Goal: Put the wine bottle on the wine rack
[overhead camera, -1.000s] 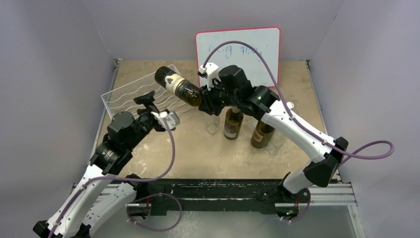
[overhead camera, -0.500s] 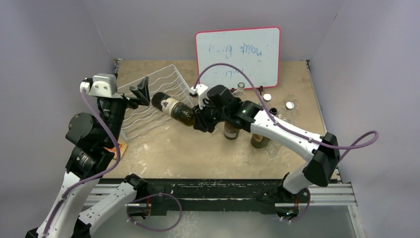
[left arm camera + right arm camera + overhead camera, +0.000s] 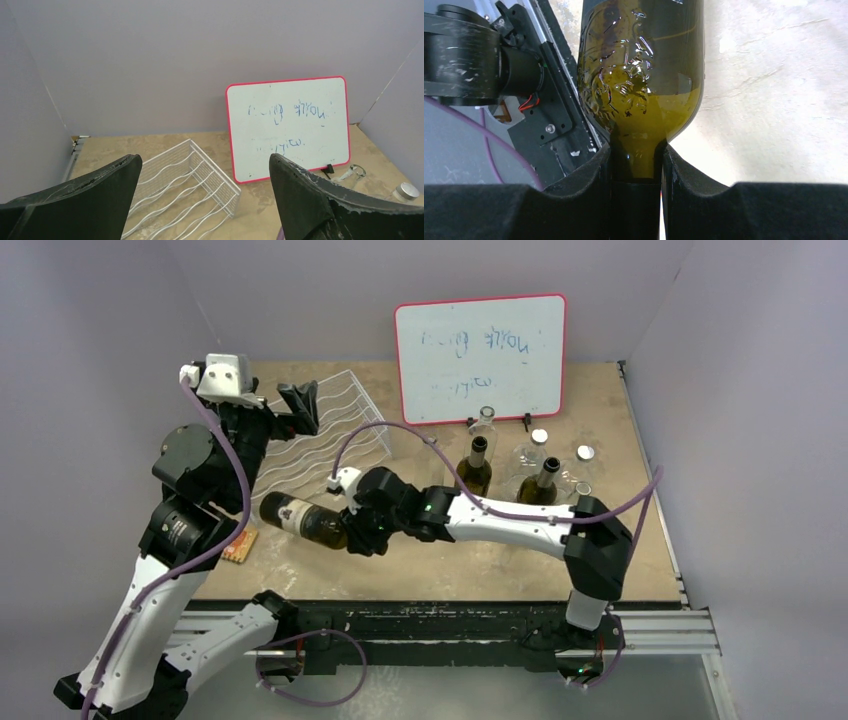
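Observation:
My right gripper (image 3: 365, 528) is shut on the neck of a dark green wine bottle (image 3: 303, 520) with a labelled body. It holds the bottle on its side, low over the table near the front left, base pointing left. In the right wrist view the bottle (image 3: 640, 75) fills the frame with its neck between my fingers (image 3: 589, 195). The white wire wine rack (image 3: 320, 440) lies behind the bottle at the back left and shows in the left wrist view (image 3: 185, 190). My left gripper (image 3: 298, 405) is open and empty, raised above the rack's left part.
A pink-framed whiteboard (image 3: 480, 355) stands at the back. Two dark bottles (image 3: 475, 468) stand upright at centre right among clear glass items and small lids (image 3: 584, 452). A small orange-brown object (image 3: 238, 545) lies near the left arm. Purple walls enclose the table.
My right gripper has carried the bottle from above the rack down and toward the front left. My left arm has lifted and swung back to the left, over the rack.

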`<state>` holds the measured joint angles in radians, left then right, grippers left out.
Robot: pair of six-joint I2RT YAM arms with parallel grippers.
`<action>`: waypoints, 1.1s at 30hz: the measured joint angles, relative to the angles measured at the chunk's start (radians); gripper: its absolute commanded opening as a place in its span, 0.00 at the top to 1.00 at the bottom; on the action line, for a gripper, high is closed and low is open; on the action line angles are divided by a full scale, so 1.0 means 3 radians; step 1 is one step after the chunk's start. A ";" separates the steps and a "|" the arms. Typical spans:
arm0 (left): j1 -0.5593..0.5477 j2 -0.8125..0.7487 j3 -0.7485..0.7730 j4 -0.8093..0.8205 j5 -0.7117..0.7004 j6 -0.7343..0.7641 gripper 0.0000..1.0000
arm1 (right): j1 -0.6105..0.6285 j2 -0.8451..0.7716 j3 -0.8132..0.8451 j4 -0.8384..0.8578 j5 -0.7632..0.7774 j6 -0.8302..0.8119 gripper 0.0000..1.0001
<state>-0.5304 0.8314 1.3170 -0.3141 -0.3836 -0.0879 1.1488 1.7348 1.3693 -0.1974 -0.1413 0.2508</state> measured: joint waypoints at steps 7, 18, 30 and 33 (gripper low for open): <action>0.0000 0.0070 0.0243 -0.0309 0.0004 -0.0161 0.00 | 0.0106 0.0366 -0.0013 0.0303 0.0121 0.0203 1.00; 0.0000 0.0128 0.0450 -0.0632 0.0008 -0.0257 0.00 | 0.0118 0.0619 -0.0123 0.1007 0.0315 0.0739 1.00; 0.0000 0.0472 0.0867 -0.1081 0.0106 -0.0454 0.00 | 0.0240 0.1183 0.0004 0.1768 0.0525 0.1204 1.00; 0.0000 0.0478 0.0918 -0.1204 0.0139 -0.0537 0.00 | 0.0284 0.1350 0.0127 0.1877 0.0649 0.1340 1.00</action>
<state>-0.5304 0.9749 1.5925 -0.6754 -0.3420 -0.2489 1.2339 2.1399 1.4075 0.3656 0.0532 0.6529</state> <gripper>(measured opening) 0.998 0.361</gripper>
